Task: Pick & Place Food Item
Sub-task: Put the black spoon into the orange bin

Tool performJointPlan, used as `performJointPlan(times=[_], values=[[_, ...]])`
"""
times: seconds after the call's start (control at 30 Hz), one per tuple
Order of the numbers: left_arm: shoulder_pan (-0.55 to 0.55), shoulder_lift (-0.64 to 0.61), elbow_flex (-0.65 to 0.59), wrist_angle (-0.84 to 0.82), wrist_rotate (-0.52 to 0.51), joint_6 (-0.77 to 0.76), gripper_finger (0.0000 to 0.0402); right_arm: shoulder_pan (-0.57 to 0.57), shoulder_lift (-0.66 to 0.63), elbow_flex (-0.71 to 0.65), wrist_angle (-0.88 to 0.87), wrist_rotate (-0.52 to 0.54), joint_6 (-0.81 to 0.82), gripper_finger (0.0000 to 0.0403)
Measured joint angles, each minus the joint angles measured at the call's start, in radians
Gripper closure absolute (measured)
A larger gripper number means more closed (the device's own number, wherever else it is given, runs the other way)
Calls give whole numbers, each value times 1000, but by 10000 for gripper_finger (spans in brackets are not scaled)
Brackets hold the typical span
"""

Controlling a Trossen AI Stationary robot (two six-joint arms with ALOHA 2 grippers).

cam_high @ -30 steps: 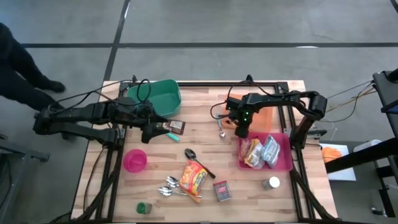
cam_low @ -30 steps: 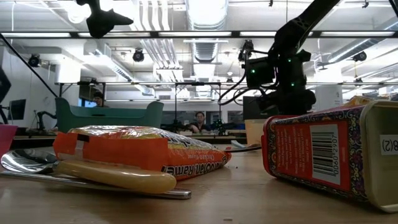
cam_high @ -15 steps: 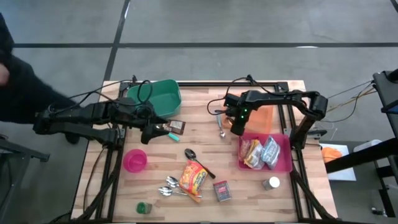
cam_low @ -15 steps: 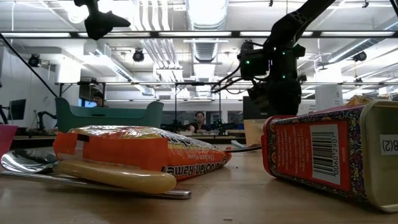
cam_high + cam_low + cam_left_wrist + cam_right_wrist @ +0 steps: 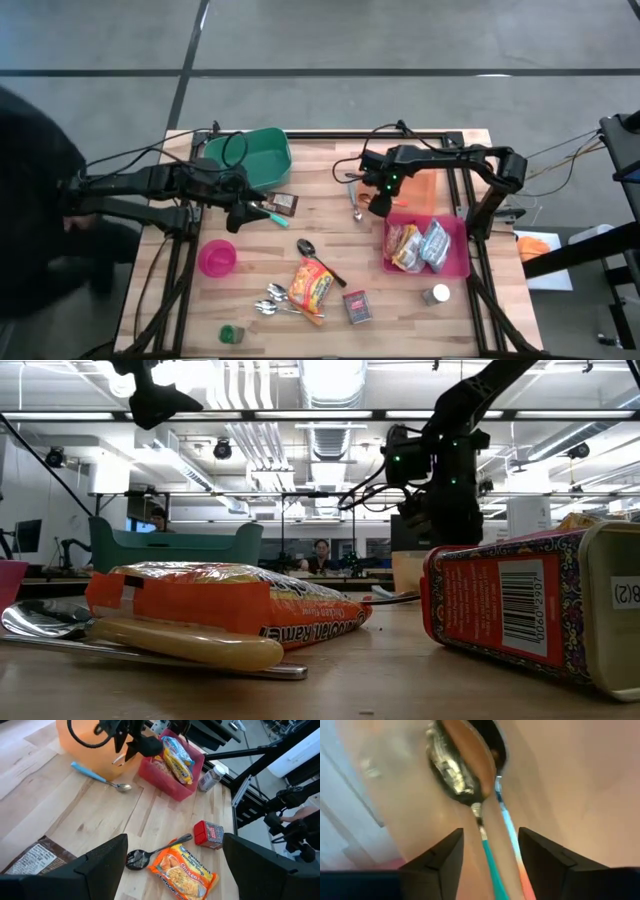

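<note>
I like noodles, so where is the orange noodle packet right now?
In the high view the orange noodle packet lies on the table's near middle, between the pile of spoons on its left and the small red box on its right.

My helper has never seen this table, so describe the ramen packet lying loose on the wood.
Start at the pink bin on the table's right side. Left of it, mid-table, lies the orange-and-yellow ramen packet, between a black spoon and a red box. It is the only orange packet outside the bin.
</note>
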Motion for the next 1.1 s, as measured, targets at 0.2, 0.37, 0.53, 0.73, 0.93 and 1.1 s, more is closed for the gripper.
performJointPlan(times=[0.2,0.37,0.53,0.73,0.93,1.1], values=[[0,0,0,-29,-1,-23,75,7,-6,46,-85,21,57,190],[1,18,0,-41,-5,-113,75,63,-70,70,-128,28,188,189],[1,58,0,-150,-5,-109,75,163,-166,72,-108,47,352,189],[1,158,36,-256,5,4,75,339,-272,72,-60,207,616,189],[0,249,60,-263,81,122,75,511,-318,71,136,359,829,189],[0,282,58,-264,93,117,75,594,-268,70,343,365,899,189]])
